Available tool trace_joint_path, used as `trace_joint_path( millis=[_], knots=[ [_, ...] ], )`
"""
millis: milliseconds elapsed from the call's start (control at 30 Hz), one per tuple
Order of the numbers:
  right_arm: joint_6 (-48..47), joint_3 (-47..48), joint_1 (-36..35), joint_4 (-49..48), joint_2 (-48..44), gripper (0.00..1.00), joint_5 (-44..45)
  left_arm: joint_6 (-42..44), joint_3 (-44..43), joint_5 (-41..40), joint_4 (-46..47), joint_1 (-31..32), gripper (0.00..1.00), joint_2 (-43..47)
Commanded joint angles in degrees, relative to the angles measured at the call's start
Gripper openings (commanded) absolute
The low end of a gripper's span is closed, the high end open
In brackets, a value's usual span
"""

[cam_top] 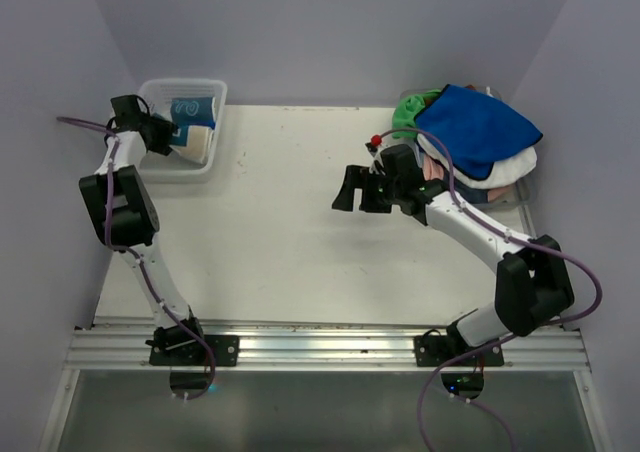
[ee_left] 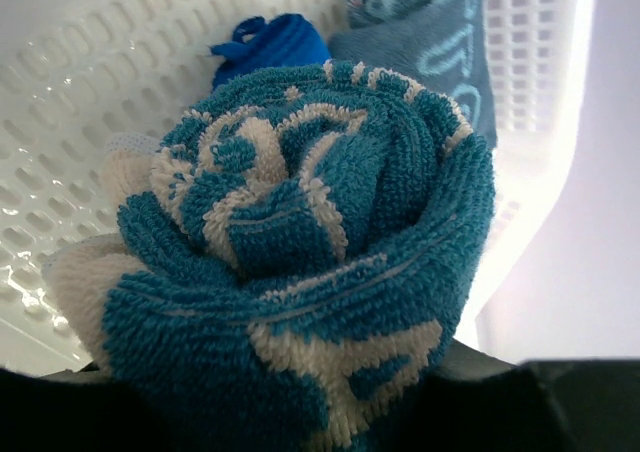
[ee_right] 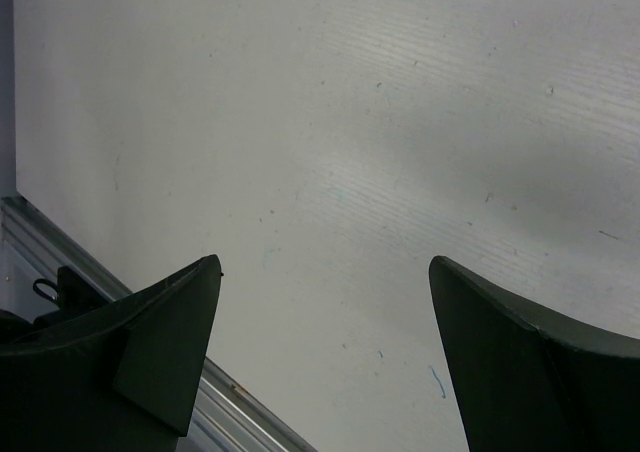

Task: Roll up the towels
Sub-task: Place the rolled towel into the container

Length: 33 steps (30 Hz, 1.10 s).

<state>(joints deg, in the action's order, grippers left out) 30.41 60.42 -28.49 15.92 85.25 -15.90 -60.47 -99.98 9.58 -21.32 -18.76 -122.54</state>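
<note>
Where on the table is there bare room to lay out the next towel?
The table is bare from the basket across to the towel pile and down to the near rail; only the right tool hangs open over the middle. Crowded: the basket, with rolled towels, and the far right corner.

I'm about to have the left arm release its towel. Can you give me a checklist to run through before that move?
1. Roll tight: ok, the teal and beige towel shows a neat spiral.
2. Grip by the left claw: ok, it holds the roll.
3. Roll inside the basket: ok, mesh walls stand behind and beside it.
4. Roll resting on the basket floor: cannot tell.
5. State of the right claw: ok, open and empty above the bare table.
6. More towels waiting: ok, an unrolled pile lies at the far right.
</note>
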Motion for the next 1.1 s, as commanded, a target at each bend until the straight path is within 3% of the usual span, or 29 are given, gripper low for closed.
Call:
trace_joint_path(
  millis=[0, 400, 600, 700, 800, 933, 1067],
  knots=[
    [-0.5, 3.1, 0.1, 0.5, 0.9, 0.89, -0.6, -1.8, -3.5, -1.4, 4.6, -0.4, 0.34, -1.6],
    [-0.4, 3.7, 0.1, 0.8, 2.5, 0.89, -1.5, -1.8, -8.1, 1.0, 1.4, -0.5, 0.42, -10.3],
    [0.3, 4.7, 0.2, 0.3, 3.7, 0.89, -1.9, -1.1, -9.4, 0.8, 0.1, -0.5, 0.66, -12.0],
    [0.4, 4.8, 0.1, 0.2, 3.9, 0.89, -1.9, -0.7, -10.4, 1.2, -1.6, -0.5, 0.83, -12.8],
    [1.0, 4.7, 0.1, 0.2, 3.7, 0.89, -1.9, -0.1, -10.4, 1.6, -2.6, -0.6, 0.93, -12.5],
    [1.4, 4.3, 0.2, -0.5, 3.4, 0.89, -2.0, 1.4, -10.1, 0.3, -4.7, -0.5, 1.00, -10.6],
    [1.9, 4.0, 0.2, -1.2, 3.6, 0.89, -2.8, 3.2, -10.1, -1.8, -7.6, -0.6, 1.00, -8.5]
  ],
)
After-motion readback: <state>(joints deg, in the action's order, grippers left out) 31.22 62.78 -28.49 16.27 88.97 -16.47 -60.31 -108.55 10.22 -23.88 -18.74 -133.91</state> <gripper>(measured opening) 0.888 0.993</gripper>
